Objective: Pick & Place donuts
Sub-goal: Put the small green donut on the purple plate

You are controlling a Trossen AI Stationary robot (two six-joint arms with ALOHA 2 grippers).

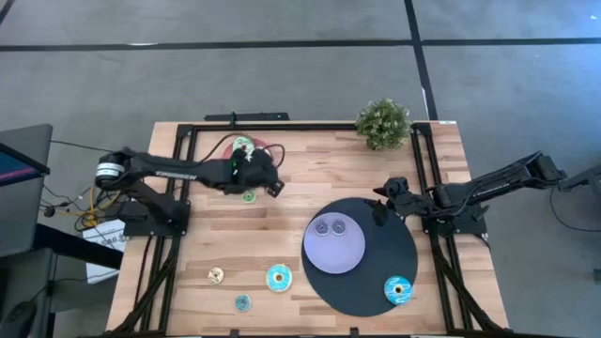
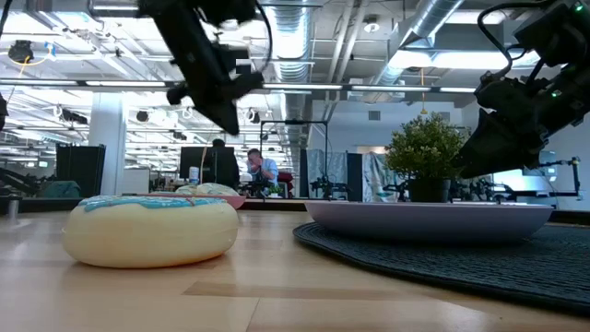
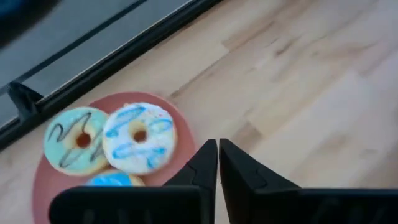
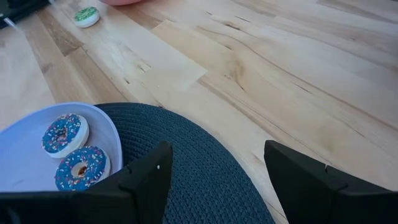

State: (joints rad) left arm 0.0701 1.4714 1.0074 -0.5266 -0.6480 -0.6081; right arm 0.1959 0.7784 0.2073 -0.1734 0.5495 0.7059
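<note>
while its jaws meet empty, left gripper (image 3: 218, 163) overhangs pink plate (image 3: 50, 180).

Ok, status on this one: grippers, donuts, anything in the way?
Left gripper shut, empty, above pink plate holding donuts. Right gripper open over dark mat. Nothing in the way.

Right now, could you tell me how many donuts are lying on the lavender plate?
2. One donut lies on the plate's half nearer the plant; the other donut sits right beside it. None looks hidden.
</note>
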